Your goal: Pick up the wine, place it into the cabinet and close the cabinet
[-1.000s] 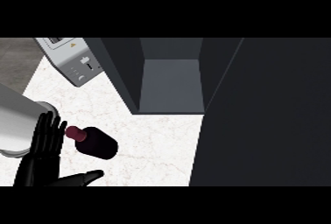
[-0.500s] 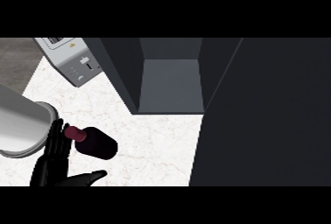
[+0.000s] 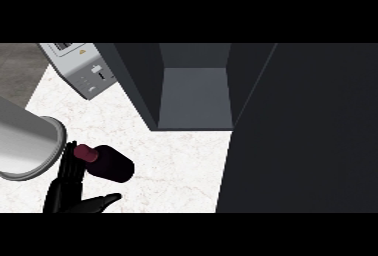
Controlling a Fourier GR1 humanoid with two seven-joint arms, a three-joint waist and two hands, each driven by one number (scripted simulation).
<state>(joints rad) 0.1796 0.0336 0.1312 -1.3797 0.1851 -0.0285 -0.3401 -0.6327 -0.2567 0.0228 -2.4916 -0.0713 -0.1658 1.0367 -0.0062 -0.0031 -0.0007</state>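
White marble-like counter carries the wine, a dark bottle with a red cap, standing upright at the lower left. The left hand is just beside it, the straight fingers against the cap end and the thumb spread out below the bottle, so the hand is open. The cabinet stands open, its dark door at the right. A grey appliance has small marks, not readable.
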